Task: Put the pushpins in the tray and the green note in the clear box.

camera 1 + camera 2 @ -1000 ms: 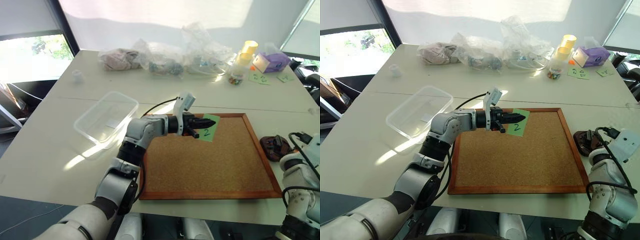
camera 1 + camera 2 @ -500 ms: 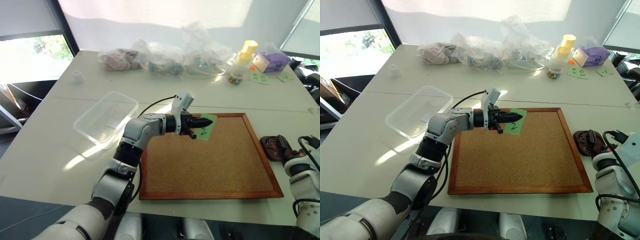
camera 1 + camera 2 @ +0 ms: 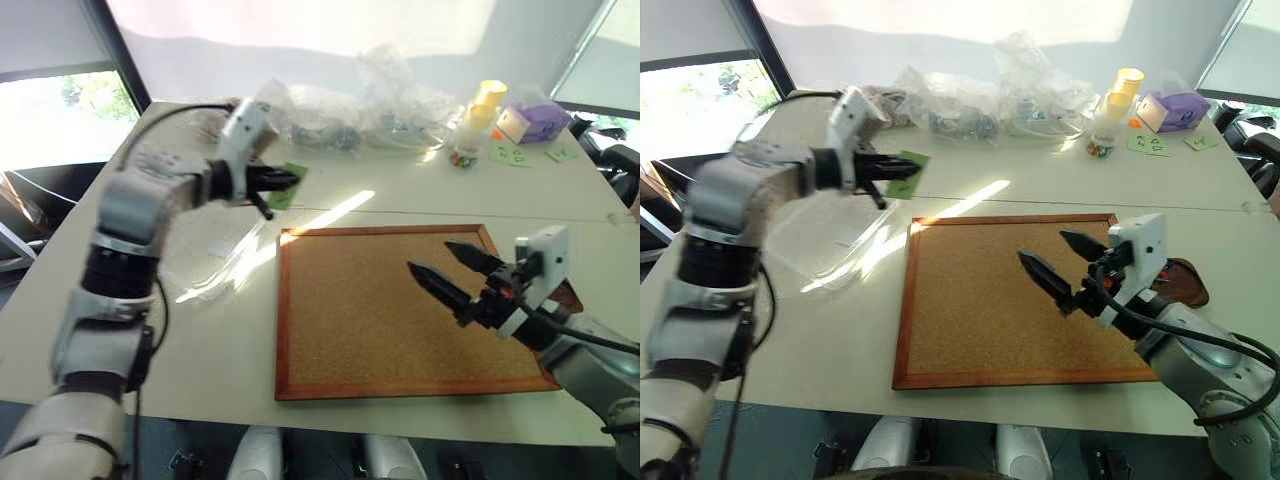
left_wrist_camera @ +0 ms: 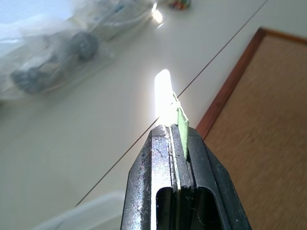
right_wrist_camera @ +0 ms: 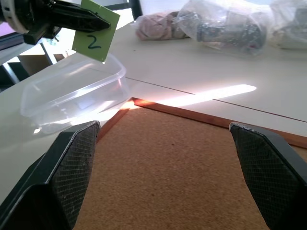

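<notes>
Left hand (image 3: 283, 181) has swung off the cork board (image 3: 390, 310) w/ the green note (image 5: 95, 36) clamped in its fingers, now raised above the clear box (image 5: 72, 98), beside the board. Right hand (image 3: 1060, 268) has come over the board, fingers wide apart, empty.

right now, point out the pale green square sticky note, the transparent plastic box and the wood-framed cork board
pale green square sticky note (image 5: 94, 29), right wrist view, its face
transparent plastic box (image 5: 72, 96), right wrist view, side wall
wood-framed cork board (image 3: 400, 315), left eye view, cork surface
</notes>
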Motion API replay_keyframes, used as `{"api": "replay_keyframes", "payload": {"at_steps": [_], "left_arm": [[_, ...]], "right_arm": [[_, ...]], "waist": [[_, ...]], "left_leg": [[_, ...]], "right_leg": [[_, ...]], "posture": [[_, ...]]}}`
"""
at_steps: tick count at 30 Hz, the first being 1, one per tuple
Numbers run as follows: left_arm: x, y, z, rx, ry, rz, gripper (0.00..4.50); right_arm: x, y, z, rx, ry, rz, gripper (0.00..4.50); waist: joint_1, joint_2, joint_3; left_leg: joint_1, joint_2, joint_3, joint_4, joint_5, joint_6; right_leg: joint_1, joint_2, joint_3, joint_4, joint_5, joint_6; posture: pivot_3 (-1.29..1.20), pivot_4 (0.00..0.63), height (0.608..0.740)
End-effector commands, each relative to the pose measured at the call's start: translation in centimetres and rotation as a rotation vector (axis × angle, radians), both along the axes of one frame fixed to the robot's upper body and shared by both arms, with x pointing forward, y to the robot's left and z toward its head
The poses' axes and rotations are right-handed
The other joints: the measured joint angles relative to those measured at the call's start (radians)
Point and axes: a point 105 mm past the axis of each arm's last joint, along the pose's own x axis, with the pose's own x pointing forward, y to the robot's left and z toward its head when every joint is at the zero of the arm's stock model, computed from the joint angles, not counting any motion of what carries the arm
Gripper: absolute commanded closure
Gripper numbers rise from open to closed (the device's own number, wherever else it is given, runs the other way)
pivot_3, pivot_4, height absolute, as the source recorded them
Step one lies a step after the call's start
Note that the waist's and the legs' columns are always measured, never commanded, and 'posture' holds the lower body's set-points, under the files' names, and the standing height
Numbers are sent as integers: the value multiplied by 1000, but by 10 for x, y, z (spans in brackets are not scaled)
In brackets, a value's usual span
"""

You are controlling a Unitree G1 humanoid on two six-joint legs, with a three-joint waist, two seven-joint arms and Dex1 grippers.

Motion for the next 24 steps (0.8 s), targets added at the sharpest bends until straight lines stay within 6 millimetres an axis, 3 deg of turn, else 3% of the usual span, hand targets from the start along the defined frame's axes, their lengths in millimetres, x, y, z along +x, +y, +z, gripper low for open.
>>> {"api": "replay_keyframes", "payload": {"at_steps": [1,10,13,20,24], "left_arm": [[-9,22,-1,64,38,-11,4500],[-13,57,-46,142,210,46,4500],[-5,60,-54,125,220,93,3465],[2,62,-63,126,231,114,194],[4,57,-52,58,216,93,43]], "right_arm": [[0,16,8,1,-51,75,39],[6,35,-7,-9,-51,126,39],[5,41,-14,-23,-44,139,0],[3,45,-21,-44,-39,145,0],[3,41,-22,-43,-37,130,0]], "waist": [[3,0,0],[8,-4,2],[7,-4,2],[7,-4,2],[7,-4,2]], "left_leg": [[0,0,0,0,0,0],[-9,0,-1,5,0,0],[-9,0,-1,6,0,0],[-9,1,-1,12,-2,3],[-9,1,-1,12,-2,4]], "right_leg": [[0,0,0,0,0,0],[-6,-1,-1,2,0,0],[-6,0,-1,2,0,0],[-4,0,-1,3,0,0],[-4,0,-1,3,0,0]], "posture": [[0,150,740],[0,150,740],[0,150,740],[0,150,740],[0,150,740]]}}
